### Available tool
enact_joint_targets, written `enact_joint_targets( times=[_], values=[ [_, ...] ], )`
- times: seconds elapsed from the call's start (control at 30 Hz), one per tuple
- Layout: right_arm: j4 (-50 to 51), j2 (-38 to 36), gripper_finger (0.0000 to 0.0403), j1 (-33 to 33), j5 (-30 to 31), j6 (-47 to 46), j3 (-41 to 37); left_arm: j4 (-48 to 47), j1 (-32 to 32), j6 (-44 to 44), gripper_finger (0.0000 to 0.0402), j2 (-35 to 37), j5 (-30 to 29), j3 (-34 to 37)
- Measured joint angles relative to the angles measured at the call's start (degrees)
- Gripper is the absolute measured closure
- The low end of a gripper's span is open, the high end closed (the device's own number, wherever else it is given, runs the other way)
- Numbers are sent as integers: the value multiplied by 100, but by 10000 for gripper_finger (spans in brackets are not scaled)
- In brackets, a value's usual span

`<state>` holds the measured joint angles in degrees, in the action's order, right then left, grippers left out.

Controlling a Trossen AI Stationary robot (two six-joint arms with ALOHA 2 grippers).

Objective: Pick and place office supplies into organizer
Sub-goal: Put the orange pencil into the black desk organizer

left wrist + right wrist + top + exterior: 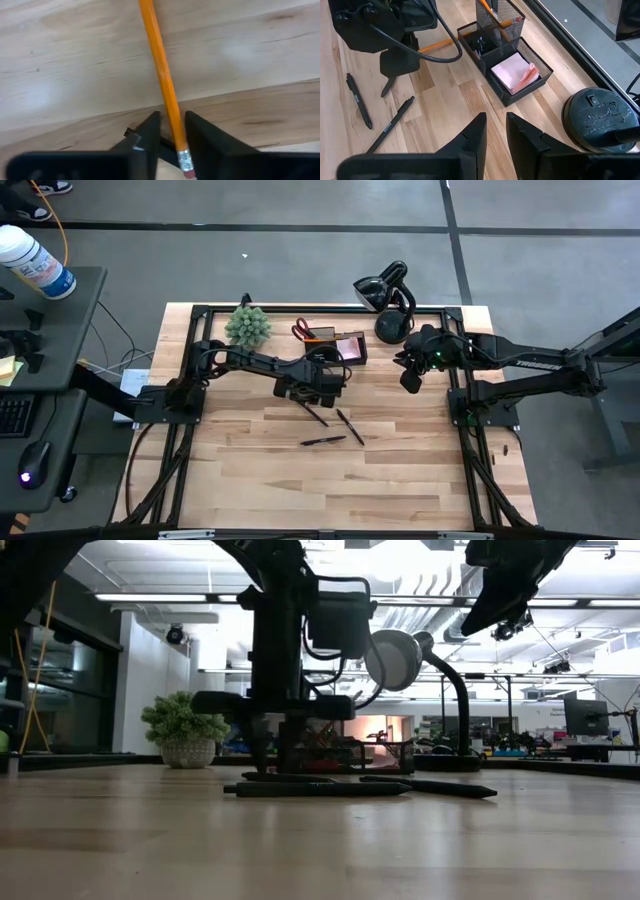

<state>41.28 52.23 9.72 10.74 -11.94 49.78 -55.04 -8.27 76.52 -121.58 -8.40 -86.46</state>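
Note:
An orange pencil lies flat on the wooden table; its other end shows in the right wrist view. My left gripper points down over it, closing on it. The black mesh organizer stands just beyond. It holds a pink sticky-note pad, an orange pencil and red-handled scissors. Three black pens lie on the table nearer the front. My right gripper hangs raised at the right with a narrow gap and nothing in it. My left gripper has the pencil's shaft between its two fingers, a little ahead of the metal ferrule and eraser. The fingers come from above, pointing down, and stand across the pencil. The pencil lies on the table.
A spiky green plant in a white pot stands at the far left. A black curved-neck lamp with a round base stands right of the organizer. Bare wood stretches across the table's near half.

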Motion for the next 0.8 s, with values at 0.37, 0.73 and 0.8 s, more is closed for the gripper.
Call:
enact_joint_targets(
  times=[0.37,0.73,0.8],
  values=[
    [0,0,336,0,2,0,0,-61,62,-554,380,0,-17,-11],
    [0,0,336,2,66,0,0,-917,434,-868,397,-9,-252,-511],
    [0,0,336,2,68,0,0,-1244,496,-866,395,-9,-274,-632]
  ],
)
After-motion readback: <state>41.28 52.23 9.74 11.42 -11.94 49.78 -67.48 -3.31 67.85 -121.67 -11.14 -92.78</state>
